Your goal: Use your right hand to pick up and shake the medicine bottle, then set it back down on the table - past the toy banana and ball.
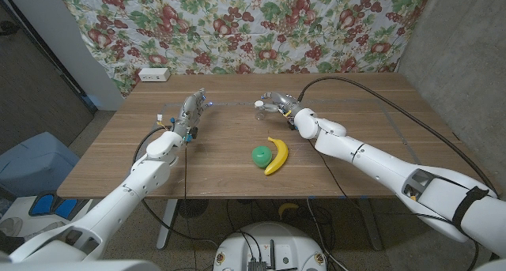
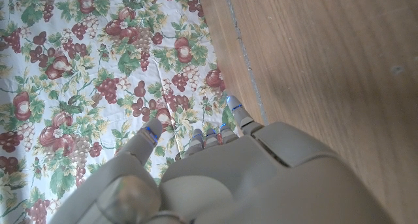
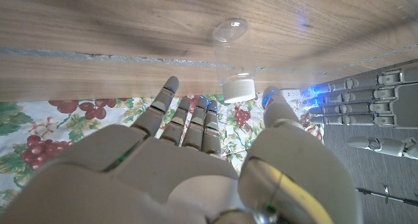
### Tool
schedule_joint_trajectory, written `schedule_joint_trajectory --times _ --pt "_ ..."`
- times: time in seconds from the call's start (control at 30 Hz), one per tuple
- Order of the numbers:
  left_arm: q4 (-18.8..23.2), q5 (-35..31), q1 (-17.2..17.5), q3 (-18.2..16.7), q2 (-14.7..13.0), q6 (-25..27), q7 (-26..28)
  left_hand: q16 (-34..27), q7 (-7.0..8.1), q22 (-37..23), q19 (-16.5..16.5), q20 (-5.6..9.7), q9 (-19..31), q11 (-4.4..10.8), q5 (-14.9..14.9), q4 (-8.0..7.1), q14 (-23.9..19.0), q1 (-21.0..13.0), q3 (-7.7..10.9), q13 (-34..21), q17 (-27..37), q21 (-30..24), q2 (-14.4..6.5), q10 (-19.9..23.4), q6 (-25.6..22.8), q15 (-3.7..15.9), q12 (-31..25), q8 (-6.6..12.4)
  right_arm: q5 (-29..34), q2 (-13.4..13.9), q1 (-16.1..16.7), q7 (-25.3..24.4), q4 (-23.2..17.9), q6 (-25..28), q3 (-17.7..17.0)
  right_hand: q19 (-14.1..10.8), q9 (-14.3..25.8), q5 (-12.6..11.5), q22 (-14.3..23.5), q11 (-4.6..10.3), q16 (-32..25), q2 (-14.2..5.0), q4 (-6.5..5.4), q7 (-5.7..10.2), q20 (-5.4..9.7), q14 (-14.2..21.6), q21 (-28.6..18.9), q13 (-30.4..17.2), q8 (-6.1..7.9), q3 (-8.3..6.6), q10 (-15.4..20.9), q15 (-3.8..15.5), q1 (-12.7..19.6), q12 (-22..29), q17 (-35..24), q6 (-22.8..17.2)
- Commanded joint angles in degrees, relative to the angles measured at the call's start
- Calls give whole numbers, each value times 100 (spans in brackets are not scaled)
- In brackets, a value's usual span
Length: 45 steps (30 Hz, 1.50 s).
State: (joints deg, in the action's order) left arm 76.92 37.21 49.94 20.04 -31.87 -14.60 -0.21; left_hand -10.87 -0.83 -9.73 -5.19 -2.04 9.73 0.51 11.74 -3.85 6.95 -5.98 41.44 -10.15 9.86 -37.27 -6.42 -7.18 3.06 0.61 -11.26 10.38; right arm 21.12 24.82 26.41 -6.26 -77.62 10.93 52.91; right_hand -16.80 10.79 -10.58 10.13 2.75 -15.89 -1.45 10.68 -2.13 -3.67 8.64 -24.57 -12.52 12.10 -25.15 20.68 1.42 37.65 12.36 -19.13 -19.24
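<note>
Fingers (image 3: 189, 119) of the right hand (image 1: 283, 107) spread wide, holding nothing, just beside the medicine bottle (image 1: 259, 108) standing near the middle of the table. Best move: bracket it evenly, close gently below the cap, don't topple it.

Matt wooden table (image 1: 229, 156), clear plastic medicine bottle (image 3: 232, 57), printed cloth backdrop (image 1: 237, 26)

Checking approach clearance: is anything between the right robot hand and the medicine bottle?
No. In the right wrist view the right robot hand faces the medicine bottle with only open space between them.
</note>
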Motion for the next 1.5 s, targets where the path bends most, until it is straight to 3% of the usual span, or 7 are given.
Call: schedule_joint_trajectory --times 0.03,0.37,0.9,1.17,1.27,1.37,1.5 --pt "134 -10 91 -30 -47 4 76 7 7 -18 30 -23 20 2 43 -31 8 -7 26 -18 18 10 -436 33 -17 -7 3 1 -159 -234 -172 102 516 -188 91 -48 23 -7 15 -28 -28 26 -8 6 17 70 24 -24 24 -26 118 7 128 76 -7 -65" --pt "188 5 129 -45 -75 26 84 7 5 -18 36 -26 20 1 42 -31 4 -11 25 -18 15 29 -433 38 -21 -6 2 2 -228 -390 -294 63 881 -310 180 -64 26 -11 17 -57 -29 44 -24 -16 21 81 42 -43 35 -23 192 9 236 100 8 -95" --pt "153 24 124 -62 -78 24 70 9 14 -19 42 -21 20 0 42 -41 11 -11 24 -18 16 57 -432 40 -15 -1 3 -1 -314 -591 -417 -117 1359 -641 271 -250 35 -11 23 91 -109 29 -53 83 67 279 30 -96 114 -28 387 126 546 163 37 -318" --pt "125 30 112 -62 -80 33 59 9 21 -19 48 -24 20 3 42 -45 10 -11 24 -18 16 70 -430 46 -15 2 1 -1 -406 -693 -449 -247 1626 -891 265 -437 50 17 34 238 -272 -78 -102 292 146 580 13 -187 255 12 843 315 789 330 27 -770" --pt "110 38 105 -62 -73 31 51 10 28 -20 49 -23 20 8 43 -44 11 -12 25 -18 15 77 -427 40 -18 0 4 -1 -400 -715 -445 -354 1689 -965 267 -485 55 29 38 232 -324 -116 -105 332 185 655 9 -222 305 30 932 390 869 363 15 -934" --pt "102 38 99 -59 -74 35 42 10 32 -20 50 -20 20 2 43 -46 10 -11 24 -18 15 82 -426 46 -17 1 1 -1 -351 -728 -428 -506 1716 -995 276 -584 69 49 46 270 -465 -210 -108 376 230 857 -7 -315 409 71 1276 524 1034 505 -23 -1269" --pt "78 45 87 -57 -62 25 28 12 45 -20 51 -20 20 9 42 -45 14 -12 22 -18 14 91 -422 43 -18 -5 3 -1 -285 -727 -429 -579 1707 -931 303 -810 90 72 62 387 -916 -311 -119 416 328 1446 -74 -576 583 250 1911 809 1304 808 -208 -1863"
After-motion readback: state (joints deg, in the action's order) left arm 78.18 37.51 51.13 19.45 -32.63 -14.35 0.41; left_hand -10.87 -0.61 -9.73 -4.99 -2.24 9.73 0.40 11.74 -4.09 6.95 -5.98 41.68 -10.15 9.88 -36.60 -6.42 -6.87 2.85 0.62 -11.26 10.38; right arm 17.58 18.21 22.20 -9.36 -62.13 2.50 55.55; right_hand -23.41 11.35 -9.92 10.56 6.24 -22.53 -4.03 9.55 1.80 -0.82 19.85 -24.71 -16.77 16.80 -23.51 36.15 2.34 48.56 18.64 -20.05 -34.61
